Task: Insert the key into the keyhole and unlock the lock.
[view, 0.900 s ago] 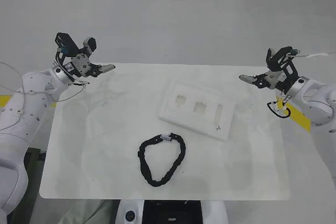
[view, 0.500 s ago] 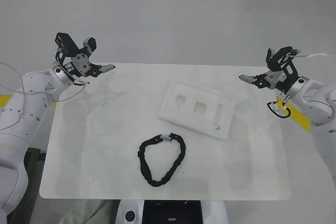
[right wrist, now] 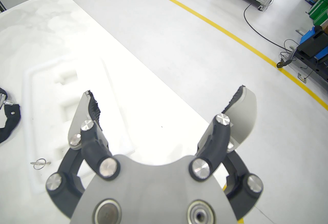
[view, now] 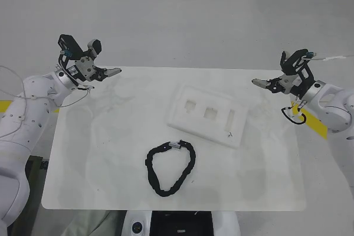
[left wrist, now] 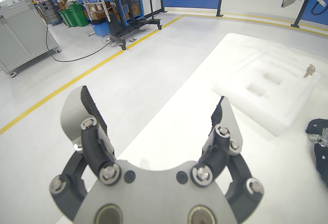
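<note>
Two grippers hang over the far corners of the white counter [view: 106, 147], well apart from each other and from everything lying on it. The left gripper [view: 111, 72] [left wrist: 153, 96] sits above the far left corner, its jaws spread wide and released, with nothing between them. The right gripper [view: 261, 84] [right wrist: 164, 93] sits above the far right corner, straddling the counter's edge in its own wrist view, and its jaws are likewise parted and hold nothing.

Between the two arms, on the right half of the counter, lies a white foam tray [view: 221, 131] with three shallow rectangular recesses cut into it. The key [view: 230, 134] [left wrist: 309, 71] [right wrist: 39, 163] rests on the tray's flat surface, outside the recesses, near the corner closest to the robot on the right arm's side. A small ring shows at its head.

The chain lock [view: 190, 167], a black sleeved chain closed into a loop, lies on the bare counter just beside the tray's near edge and does not touch it. Its metal lock body [view: 176, 145] joins the loop's ends on the side facing the tray. The key is apart from the lock, and neither gripper touches either one.
</note>
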Robot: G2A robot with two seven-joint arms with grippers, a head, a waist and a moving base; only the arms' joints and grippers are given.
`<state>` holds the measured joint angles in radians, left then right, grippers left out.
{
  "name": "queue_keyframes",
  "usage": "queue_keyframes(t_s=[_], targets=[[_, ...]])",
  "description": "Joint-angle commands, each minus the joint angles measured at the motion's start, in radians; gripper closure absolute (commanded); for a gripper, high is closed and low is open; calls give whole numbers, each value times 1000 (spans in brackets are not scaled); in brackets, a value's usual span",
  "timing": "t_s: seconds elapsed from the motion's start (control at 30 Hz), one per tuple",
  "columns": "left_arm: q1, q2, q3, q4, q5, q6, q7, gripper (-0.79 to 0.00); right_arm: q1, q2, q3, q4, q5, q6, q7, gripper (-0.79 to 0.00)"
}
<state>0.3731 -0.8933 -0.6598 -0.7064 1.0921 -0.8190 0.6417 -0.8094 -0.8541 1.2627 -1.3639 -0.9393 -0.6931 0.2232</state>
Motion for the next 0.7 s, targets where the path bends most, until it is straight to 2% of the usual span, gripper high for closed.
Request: queue_keyframes(t_s=[0.0, 0.23, 0.37, 0.67], targets=[[0, 0, 0, 0, 0, 0, 0, -785, -8, -1, -5, -20, 2, -2, 3, -785], [0, 0, 0, 0, 0, 0, 0, -785, -5, -4, -28, -86, 97, -51, 135, -785], [0, 0, 0, 0, 0, 0, 0, -785, -6, -4, -45, -146, 191, -57, 250, -785], [0, 0, 0, 0, 0, 0, 0, -785, -72, 11, -33, -262, 343, 3, 471, -785]])
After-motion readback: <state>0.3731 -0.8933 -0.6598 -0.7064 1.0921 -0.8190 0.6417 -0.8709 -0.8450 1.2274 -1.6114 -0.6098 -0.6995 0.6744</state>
